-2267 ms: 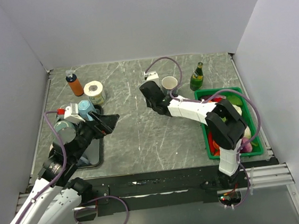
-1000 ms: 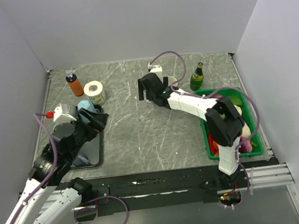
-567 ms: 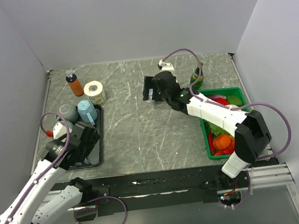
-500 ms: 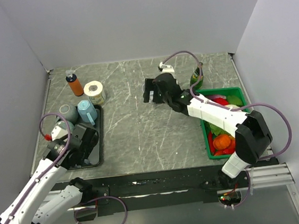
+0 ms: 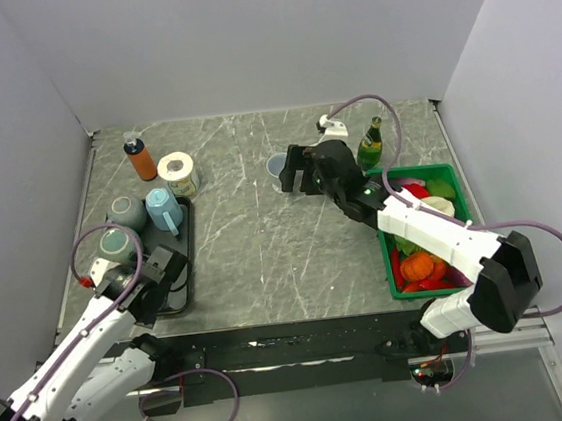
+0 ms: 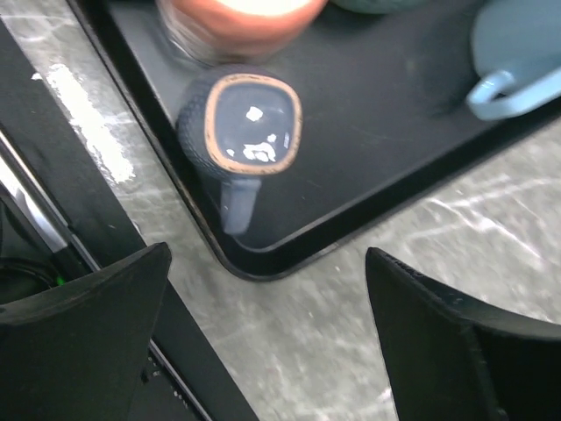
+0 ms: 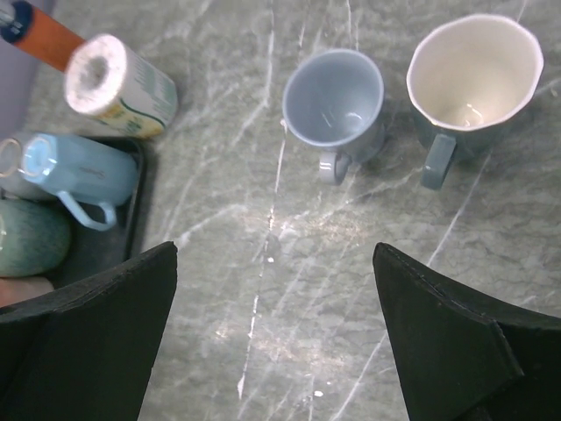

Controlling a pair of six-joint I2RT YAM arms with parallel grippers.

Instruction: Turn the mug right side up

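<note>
The dark mug (image 6: 252, 118) is being taken here as the one to turn. It is being shown upside down in the near corner of the black tray (image 6: 368, 202), at the left side of the worktop (image 5: 265, 252). Its tan-ringed base is being presented to the left wrist camera, so its long axis is being judged upright. Its handle (image 6: 237, 206) is being pointed toward the tray's rounded corner and toward the left pincer (image 6: 267, 251).

That pincer is being held wide and empty just above and short of the mug. The mug is being framed ahead of the gap, slightly toward one finger. The left arm is being judged by far the nearer. The coming reach is being expected to depend on that short forward offset and on the handle facing the fingers.

The right pincer (image 7: 274, 250) is also being held wide and empty, well apart across the worktop. It is being hung over two mugs already standing mouth up, a blue mug (image 7: 335, 96) and a white-lined mug (image 7: 473, 70).

In the top view the dark mug is being partly hidden beneath the left arm; only the left wrist view is showing it clearly. The right wrist view is showing a pale blue mug (image 7: 74, 171) standing upside down at the tray's far end.
</note>
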